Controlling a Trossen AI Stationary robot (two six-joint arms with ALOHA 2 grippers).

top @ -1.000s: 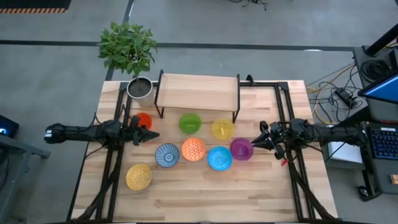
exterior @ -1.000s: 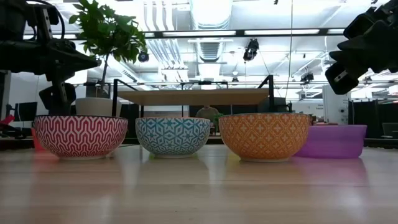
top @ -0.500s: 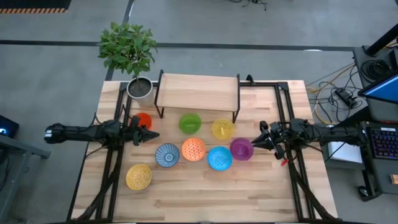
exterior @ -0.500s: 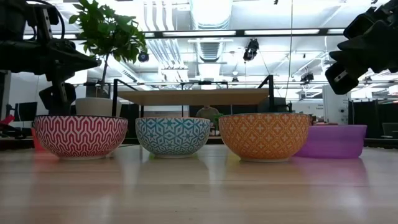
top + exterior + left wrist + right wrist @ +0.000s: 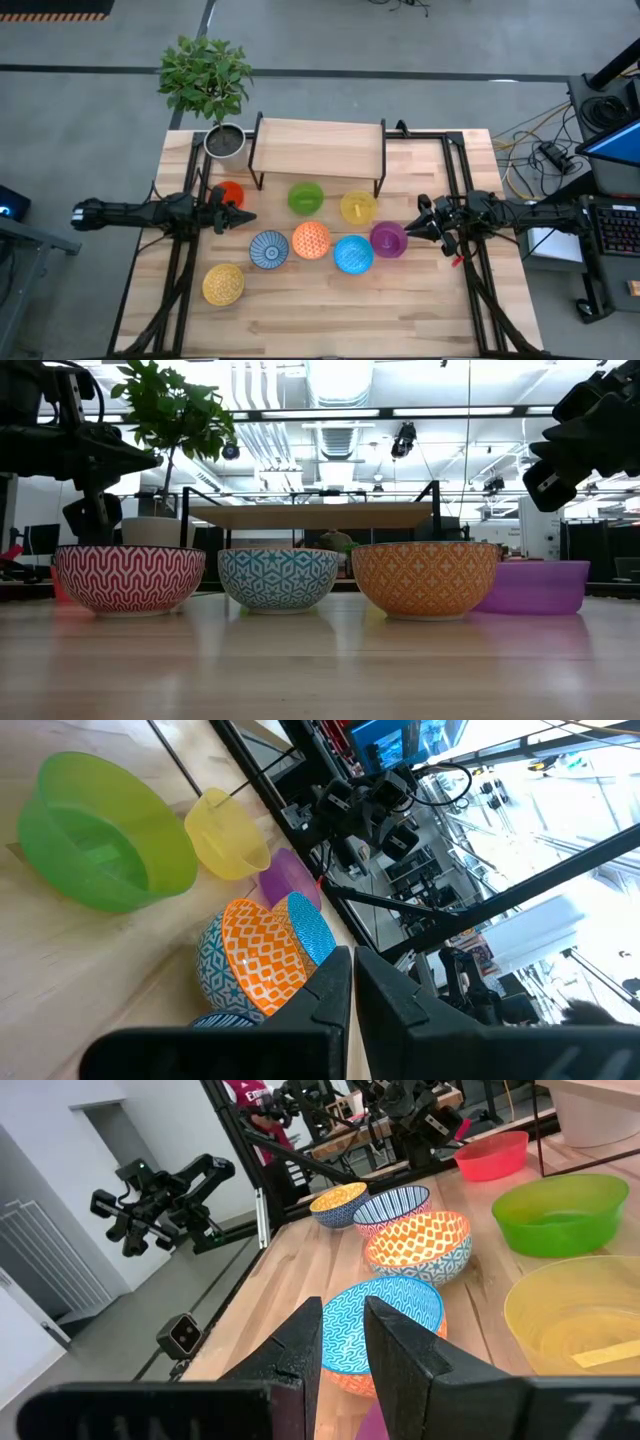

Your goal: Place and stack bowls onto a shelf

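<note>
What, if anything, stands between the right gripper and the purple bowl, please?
Nothing visible does. In the high view the right gripper sits just beside the purple bowl, with only bare table between them; the other bowls lie on the purple bowl's far side.

No readable text, label, brand, number or sign shows in any view, apart from partial lettering on a background shirt and a white marking on the gripper in the right wrist view.

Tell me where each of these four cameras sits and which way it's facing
High: overhead, straight down on shelf, bowls, both arms.
Low: table height, facing the orange patterned bowl; arms enter above.
Left wrist: behind left gripper, toward the green bowl.
Right wrist: behind right gripper, toward the same green bowl.
</note>
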